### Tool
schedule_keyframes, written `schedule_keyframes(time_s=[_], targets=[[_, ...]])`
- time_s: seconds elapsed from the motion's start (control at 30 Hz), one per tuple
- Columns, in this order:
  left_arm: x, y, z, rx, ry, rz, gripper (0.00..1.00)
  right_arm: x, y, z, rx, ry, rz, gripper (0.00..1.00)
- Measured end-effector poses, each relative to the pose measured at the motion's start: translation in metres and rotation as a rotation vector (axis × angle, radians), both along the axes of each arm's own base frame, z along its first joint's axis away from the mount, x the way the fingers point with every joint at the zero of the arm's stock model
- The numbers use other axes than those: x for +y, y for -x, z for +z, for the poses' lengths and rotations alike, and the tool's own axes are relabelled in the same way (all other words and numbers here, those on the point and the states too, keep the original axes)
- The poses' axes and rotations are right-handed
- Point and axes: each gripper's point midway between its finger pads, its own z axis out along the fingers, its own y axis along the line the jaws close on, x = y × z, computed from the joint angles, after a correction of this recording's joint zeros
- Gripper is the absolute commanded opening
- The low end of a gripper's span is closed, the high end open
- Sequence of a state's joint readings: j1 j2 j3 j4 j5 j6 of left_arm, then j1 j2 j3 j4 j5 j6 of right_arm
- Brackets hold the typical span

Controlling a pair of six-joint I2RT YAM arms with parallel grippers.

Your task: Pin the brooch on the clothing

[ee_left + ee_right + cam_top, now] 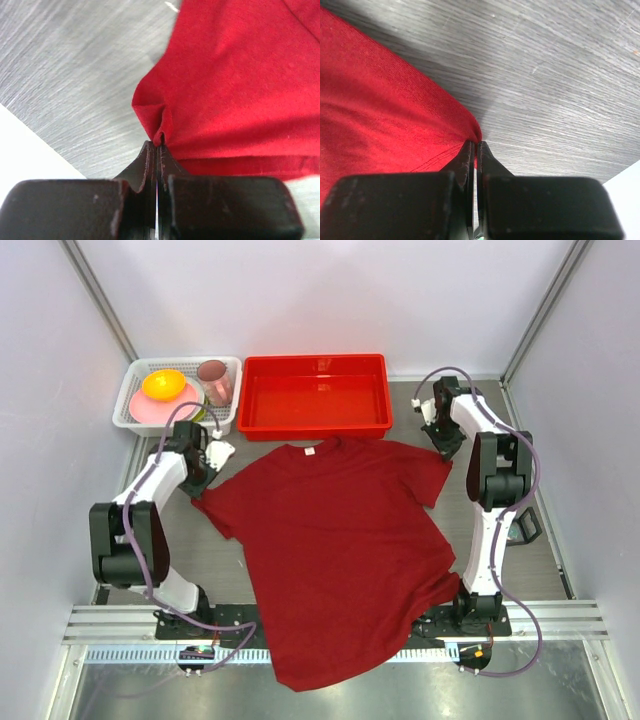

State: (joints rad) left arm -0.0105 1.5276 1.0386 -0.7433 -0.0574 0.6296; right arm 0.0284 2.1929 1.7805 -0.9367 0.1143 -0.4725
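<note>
Now: T-shirt (330,540) lies flat on tabletop (225,560), hem over near edge. Left fingers (148,162) pinch 1 sleeve corner, right fingers (466,159) the other sleeve's edge. Draw apart evenly, low, to flatten. Brooch not in view.

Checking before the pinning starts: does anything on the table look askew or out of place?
The T-shirt lies twisted, its hem hanging over the table's near edge. Its sleeve corner is bunched in the left jaws. No brooch shows in any view.
</note>
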Motion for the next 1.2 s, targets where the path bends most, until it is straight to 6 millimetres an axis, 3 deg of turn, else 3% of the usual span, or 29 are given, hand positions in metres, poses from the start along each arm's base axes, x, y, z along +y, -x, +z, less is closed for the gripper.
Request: schedule_keyframes(time_s=[0.13,0.33,0.4,0.43,0.47,0.57,0.6,0.63,0.7,0.87,0.97,1.1,1.2], targets=[[0.02,-0.024,-0.011,-0.015,0.006,0.09,0.0,-0.005,-0.005,-0.004,-0.002,0.026,-0.011,0.01],[0.034,-0.046,-0.033,0.0,0.009,0.15,0.0,-0.011,-0.034,0.009,-0.089,0.061,-0.041,0.01],[0.036,-0.052,-0.035,-0.005,0.004,0.151,0.03,-0.014,-0.04,0.013,-0.113,0.073,-0.045,0.16],[0.037,-0.055,-0.036,-0.007,0.0,0.153,0.07,-0.015,-0.041,0.013,-0.116,0.079,-0.046,0.28],[0.039,-0.058,-0.037,-0.011,-0.004,0.157,0.11,-0.015,-0.039,0.012,-0.111,0.083,-0.046,0.34],[0.047,-0.069,-0.037,-0.023,-0.009,0.176,0.39,-0.017,-0.035,0.01,-0.094,0.093,-0.047,0.55],[0.049,-0.073,-0.035,-0.032,-0.004,0.189,0.6,-0.019,-0.033,0.009,-0.087,0.096,-0.047,0.61],[0.049,-0.076,-0.032,-0.045,0.017,0.196,0.71,-0.019,-0.031,0.009,-0.08,0.096,-0.046,0.72],[0.043,-0.077,-0.024,-0.063,0.062,0.157,0.77,-0.02,-0.027,0.009,-0.06,0.094,-0.037,0.78],[0.009,-0.043,0.023,-0.13,0.157,0.028,0.7,-0.009,0.0,0.023,0.006,0.015,0.023,0.79],[-0.012,-0.028,0.044,-0.153,0.205,-0.041,0.61,0.011,0.023,0.042,0.026,-0.087,0.084,0.74],[-0.033,-0.001,0.02,-0.052,0.255,-0.069,0.47,0.051,0.068,0.06,0.061,-0.176,0.228,0.66],[-0.039,0.021,-0.012,0.087,0.276,-0.025,0.39,0.1,0.111,0.06,0.119,-0.219,0.412,0.6]])
